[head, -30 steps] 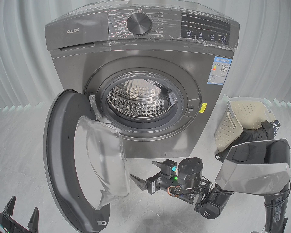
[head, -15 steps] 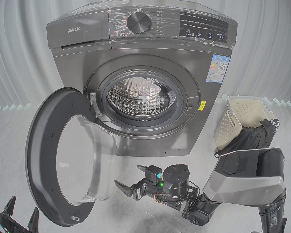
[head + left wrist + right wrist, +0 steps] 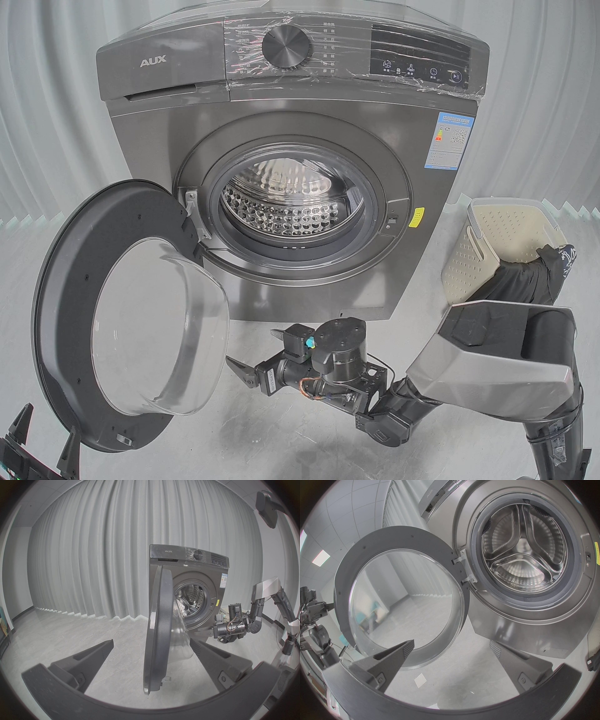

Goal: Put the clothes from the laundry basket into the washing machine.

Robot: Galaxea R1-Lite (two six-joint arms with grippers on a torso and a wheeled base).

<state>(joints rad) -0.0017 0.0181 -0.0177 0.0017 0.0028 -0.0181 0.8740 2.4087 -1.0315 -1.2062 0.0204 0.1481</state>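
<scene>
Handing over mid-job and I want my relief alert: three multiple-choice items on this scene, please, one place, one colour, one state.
1. Where is the laundry basket?
A. on the floor, right of the washing machine
B. on top of it
C. at its left

2. The clothes draped over its rim are mostly:
A. white
B. black
C. red

3. The machine's door is:
A. shut
B. removed
C. swung wide open

1 A: it stands beside the machine's right side.
2 B: dark fabric hangs out.
3 C: the drum is exposed.

grey washer [image 3: 375, 125], cream basket [image 3: 462, 262], blk clothes [image 3: 519, 282]
</scene>
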